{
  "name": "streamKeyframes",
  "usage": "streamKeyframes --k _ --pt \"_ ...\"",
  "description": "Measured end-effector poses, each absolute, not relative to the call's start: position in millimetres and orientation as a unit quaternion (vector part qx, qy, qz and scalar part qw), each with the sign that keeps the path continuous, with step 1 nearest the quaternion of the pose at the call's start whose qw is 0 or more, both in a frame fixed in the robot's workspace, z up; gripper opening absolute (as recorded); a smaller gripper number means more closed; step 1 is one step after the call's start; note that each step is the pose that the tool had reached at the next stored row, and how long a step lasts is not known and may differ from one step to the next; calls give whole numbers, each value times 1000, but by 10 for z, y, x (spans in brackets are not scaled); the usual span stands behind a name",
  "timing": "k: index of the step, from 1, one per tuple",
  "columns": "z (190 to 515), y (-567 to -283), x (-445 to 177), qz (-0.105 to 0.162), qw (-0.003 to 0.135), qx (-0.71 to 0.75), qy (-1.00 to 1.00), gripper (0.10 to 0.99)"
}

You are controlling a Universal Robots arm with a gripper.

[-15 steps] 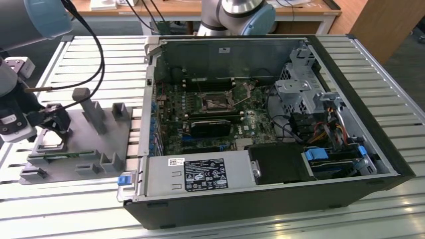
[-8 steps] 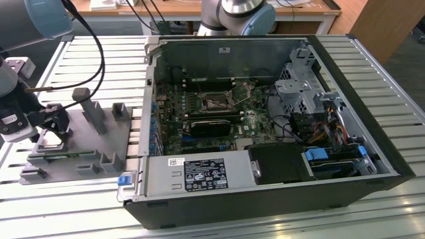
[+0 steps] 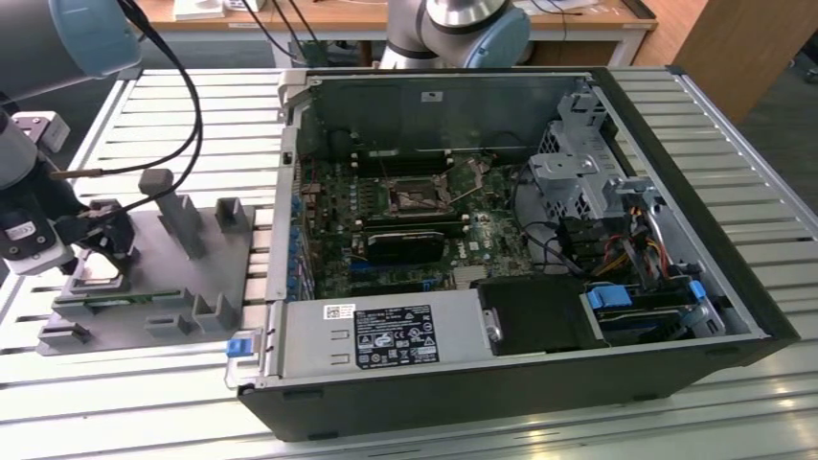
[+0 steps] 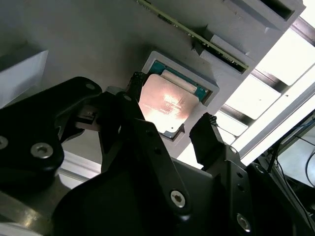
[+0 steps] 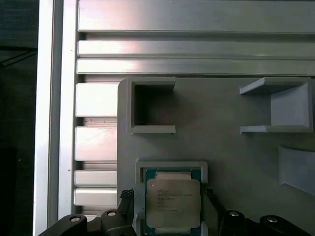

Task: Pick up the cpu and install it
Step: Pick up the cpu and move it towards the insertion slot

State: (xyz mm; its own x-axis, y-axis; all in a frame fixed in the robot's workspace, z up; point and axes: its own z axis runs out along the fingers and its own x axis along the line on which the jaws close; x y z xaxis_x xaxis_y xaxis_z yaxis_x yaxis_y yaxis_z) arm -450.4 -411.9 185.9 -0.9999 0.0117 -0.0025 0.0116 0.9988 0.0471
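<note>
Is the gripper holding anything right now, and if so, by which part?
Nothing is held. The gripper is open, its fingers on either side of the cpu, which lies flat in its pocket in the tray.

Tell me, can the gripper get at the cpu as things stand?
Probably yes. The gripper hangs open just above the cpu in the tray, straddling it, and nothing lies between them.

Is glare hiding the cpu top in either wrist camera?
Second wrist view: a pinkish hot spot washes over the cpu lid. First wrist view: the cpu is evenly lit; the table slats beside it blow out white.
</note>
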Motion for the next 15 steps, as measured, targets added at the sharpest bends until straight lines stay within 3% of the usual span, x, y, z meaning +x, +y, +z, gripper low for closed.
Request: streamKeyframes --k 15 --pt "1840 -4117 -4476 24 1 0 1000 655"
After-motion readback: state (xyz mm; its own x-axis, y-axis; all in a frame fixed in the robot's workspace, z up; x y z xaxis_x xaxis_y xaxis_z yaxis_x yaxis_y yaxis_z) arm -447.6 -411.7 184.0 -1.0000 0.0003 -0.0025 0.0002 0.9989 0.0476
